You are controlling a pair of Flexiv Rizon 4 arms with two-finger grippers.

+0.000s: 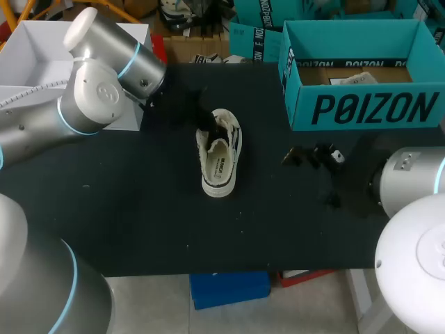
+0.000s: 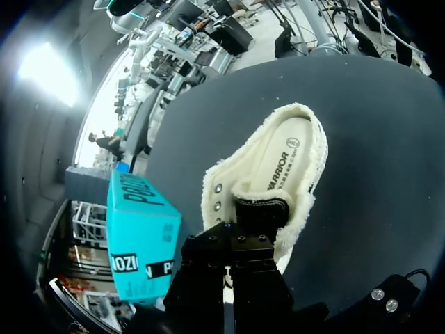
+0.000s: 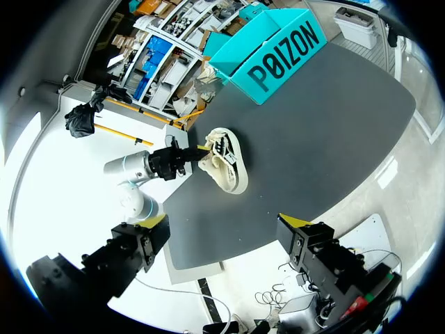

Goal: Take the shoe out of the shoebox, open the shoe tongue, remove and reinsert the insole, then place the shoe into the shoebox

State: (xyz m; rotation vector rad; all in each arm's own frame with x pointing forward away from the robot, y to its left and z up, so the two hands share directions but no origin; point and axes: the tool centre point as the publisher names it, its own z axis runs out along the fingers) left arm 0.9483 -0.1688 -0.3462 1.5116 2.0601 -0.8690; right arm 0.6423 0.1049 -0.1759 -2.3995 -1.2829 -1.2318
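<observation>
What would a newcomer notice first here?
A cream, fleece-lined shoe sits alone in the middle of the black table, with the left gripper right at its tongue end. The open teal shoebox stands at the table's far right. The right gripper is open and well clear of the shoe.

Robot lab — 2 arms [image 1: 97,90] over black table [image 1: 139,209].
</observation>
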